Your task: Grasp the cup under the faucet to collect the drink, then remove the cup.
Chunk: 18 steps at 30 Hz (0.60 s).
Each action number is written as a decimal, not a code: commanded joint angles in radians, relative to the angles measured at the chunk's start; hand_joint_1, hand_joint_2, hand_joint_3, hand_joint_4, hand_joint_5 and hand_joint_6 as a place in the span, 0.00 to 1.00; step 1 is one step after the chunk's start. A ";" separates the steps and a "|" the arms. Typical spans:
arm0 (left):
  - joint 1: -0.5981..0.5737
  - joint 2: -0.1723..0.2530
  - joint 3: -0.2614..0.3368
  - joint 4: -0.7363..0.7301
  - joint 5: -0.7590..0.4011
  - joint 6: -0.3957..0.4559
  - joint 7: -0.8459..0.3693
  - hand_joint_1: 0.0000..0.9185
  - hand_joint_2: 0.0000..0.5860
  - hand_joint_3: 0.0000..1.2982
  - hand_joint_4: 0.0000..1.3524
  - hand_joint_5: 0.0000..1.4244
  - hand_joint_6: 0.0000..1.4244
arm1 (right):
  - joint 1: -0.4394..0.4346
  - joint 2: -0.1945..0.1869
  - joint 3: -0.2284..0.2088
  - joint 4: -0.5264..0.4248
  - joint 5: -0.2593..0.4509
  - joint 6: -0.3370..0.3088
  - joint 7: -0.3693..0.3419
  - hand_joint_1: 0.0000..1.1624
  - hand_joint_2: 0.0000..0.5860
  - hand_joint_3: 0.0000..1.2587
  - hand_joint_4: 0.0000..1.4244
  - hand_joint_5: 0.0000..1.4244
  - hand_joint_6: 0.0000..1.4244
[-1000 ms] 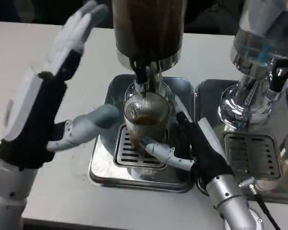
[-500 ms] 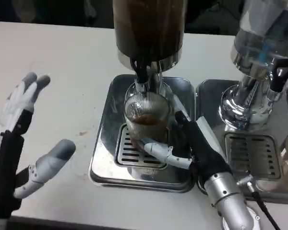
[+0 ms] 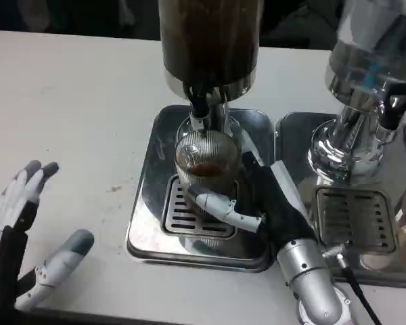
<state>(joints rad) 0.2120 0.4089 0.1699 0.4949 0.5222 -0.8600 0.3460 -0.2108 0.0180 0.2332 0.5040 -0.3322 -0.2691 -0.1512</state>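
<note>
Two drink dispensers stand side by side on the white worktop (image 3: pixel 74 101), each on its own steel drip tray. Under the black faucet (image 3: pixel 198 103) of the dark-filled dispenser (image 3: pixel 210 40) sits the ribbed glass cup (image 3: pixel 204 162), upright on the slotted grate (image 3: pixel 189 217) of the left drip tray (image 3: pixel 149 230). Brown drink shows inside the cup, its surface lying well below the rim of the glass.

One open hand is around the cup: the right hand (image 3: pixel 260 210) reaches in from the lower right, its black palm against the cup's right side and a white finger (image 3: pixel 223 206) stretched across the front, low on the ribbed wall. Its silver forearm (image 3: pixel 311 284) runs down to the bottom edge, with a black cable beside it.

Well apart from the tray, the left hand (image 3: pixel 24 244) hovers at the lower left corner, holding nothing, its pale fingers spread and pointing upward, the thumb angled out toward the tray.

To the right, the second dispenser (image 3: pixel 372 61), clear and blurred at the top, stands on a chrome pedestal above its own drip tray (image 3: pixel 352 223), with a black tap handle (image 3: pixel 392 108) on its right side. A small brown speck marks the worktop left of the first tray.
</note>
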 commanded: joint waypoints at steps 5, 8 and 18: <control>0.009 0.022 -0.027 0.026 -0.027 -0.004 0.015 0.00 0.25 0.08 0.00 0.00 0.00 | -0.025 0.023 0.017 0.029 -0.011 0.023 -0.028 0.59 0.33 0.00 0.00 0.00 0.00; 0.015 0.021 -0.029 0.022 -0.036 -0.004 0.012 0.00 0.25 0.08 0.00 0.00 0.00 | -0.017 0.023 0.025 0.021 -0.011 0.023 -0.025 0.59 0.33 0.00 0.00 0.00 0.00; 0.018 0.024 -0.036 0.024 -0.066 0.004 0.001 0.00 0.25 0.09 0.00 0.00 0.00 | -0.036 0.048 0.031 0.071 -0.009 0.012 -0.062 0.59 0.34 0.00 0.00 0.00 0.00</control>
<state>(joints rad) 0.2240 0.4179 0.1399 0.5124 0.4655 -0.8599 0.3466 -0.2361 0.0497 0.2583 0.5424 -0.3396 -0.2553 -0.2066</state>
